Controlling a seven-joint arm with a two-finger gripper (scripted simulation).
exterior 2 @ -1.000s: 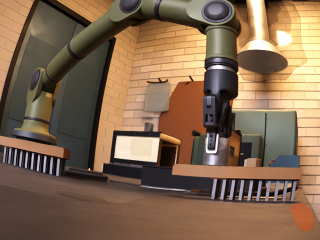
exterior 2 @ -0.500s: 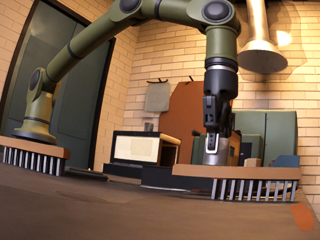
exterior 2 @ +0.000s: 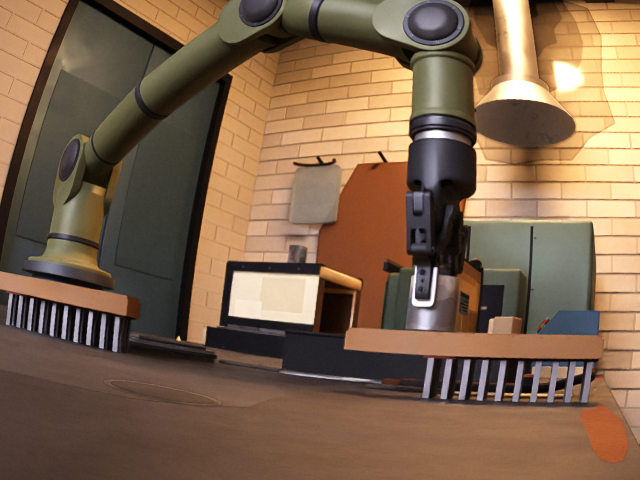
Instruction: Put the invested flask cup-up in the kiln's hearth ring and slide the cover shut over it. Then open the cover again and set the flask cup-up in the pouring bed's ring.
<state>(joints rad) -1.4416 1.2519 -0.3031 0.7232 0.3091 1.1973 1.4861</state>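
Note:
The flask [exterior 2: 433, 304], a grey steel cylinder, stands upright on the raised brown platform [exterior 2: 473, 343] at the right and is held by my gripper [exterior 2: 430, 292], which is closed around its upper part from above. The flask's top is hidden behind the fingers. The kiln [exterior 2: 289, 299], a dark box with a cream front panel and a tan cover on top, sits left of the platform, farther back. A faint ring [exterior 2: 161, 391] marks the brown table surface in the left foreground.
Behind the work a brick wall carries a hanging grey cloth and an orange panel [exterior 2: 364, 232], with green cabinets [exterior 2: 537, 268] to the right. A metal hood [exterior 2: 522, 111] hangs above the right side. A small tan block [exterior 2: 504, 325] and a blue box [exterior 2: 571, 321] sit on the platform.

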